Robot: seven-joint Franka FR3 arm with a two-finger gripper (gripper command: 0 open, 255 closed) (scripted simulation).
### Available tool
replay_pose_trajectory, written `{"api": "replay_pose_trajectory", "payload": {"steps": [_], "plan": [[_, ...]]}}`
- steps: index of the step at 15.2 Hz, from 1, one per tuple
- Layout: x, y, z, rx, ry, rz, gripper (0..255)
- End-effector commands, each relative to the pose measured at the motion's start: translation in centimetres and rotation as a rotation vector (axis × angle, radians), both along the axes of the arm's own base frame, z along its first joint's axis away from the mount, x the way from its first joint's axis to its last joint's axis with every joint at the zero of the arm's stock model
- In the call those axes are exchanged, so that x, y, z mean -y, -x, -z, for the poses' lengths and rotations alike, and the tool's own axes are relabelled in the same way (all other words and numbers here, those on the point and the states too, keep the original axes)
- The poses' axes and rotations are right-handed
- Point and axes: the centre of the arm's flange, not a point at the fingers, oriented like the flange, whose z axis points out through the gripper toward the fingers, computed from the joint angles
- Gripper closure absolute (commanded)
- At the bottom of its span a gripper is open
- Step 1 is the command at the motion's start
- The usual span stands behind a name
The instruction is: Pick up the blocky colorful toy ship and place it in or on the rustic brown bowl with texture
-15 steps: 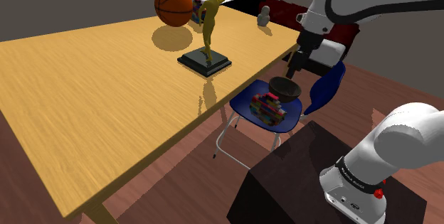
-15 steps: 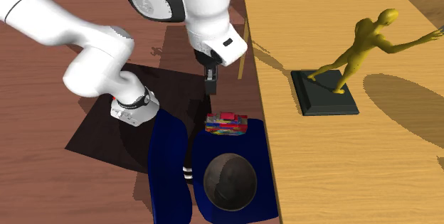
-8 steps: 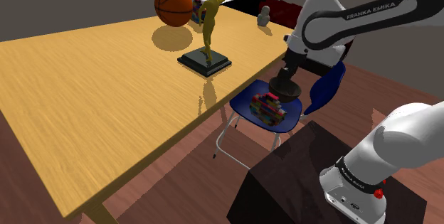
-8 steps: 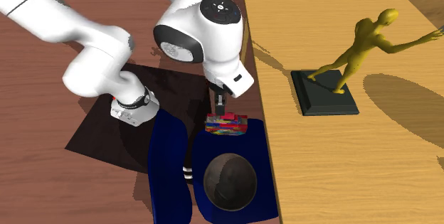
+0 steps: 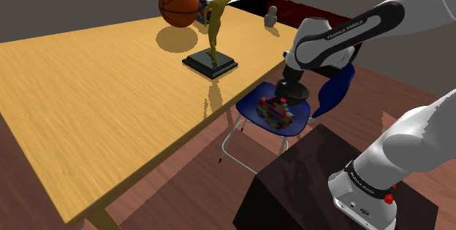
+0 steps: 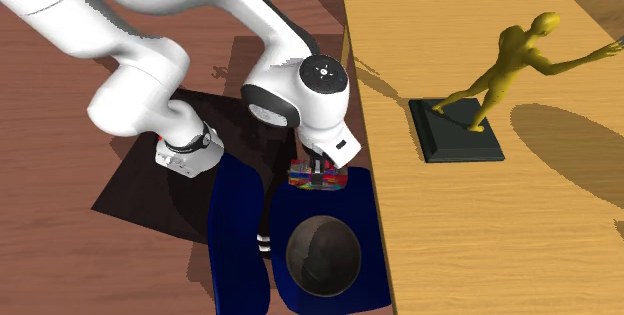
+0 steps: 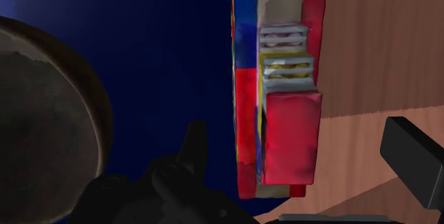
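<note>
Gripper (image 7: pixel 297 126) open, my two black fingers (image 7: pixel 409 162) stand apart on either side of the blocky red, blue and yellow toy ship (image 7: pixel 277 80), neither touching it. The ship lies on the dark blue chair seat (image 6: pixel 372 263), near the dark brown bowl (image 6: pixel 322 255) on the same seat, a strip of blue between them. Beside the chair stands the wooden surface (image 5: pixel 95 97) carrying a gold figurine (image 5: pixel 214 20).

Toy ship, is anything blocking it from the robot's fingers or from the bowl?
Nothing visible is. The open fingers stand on either side of the toy ship, not touching it. Only bare blue chair seat lies between the toy ship and the bowl beside it.
</note>
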Motion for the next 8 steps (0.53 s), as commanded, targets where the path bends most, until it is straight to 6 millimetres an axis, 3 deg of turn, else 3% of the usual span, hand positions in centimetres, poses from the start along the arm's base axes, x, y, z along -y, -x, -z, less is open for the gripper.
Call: {"api": "replay_pose_trajectory", "payload": {"steps": [1,4,8], "plan": [[-0.1,-0.2,1.1,0.001,0.0,0.0,0],[-0.2,-0.2,3.0,0.001,0.0,0.0,0],[-0.2,-0.2,3.0,0.001,0.0,0.0,0]]}}
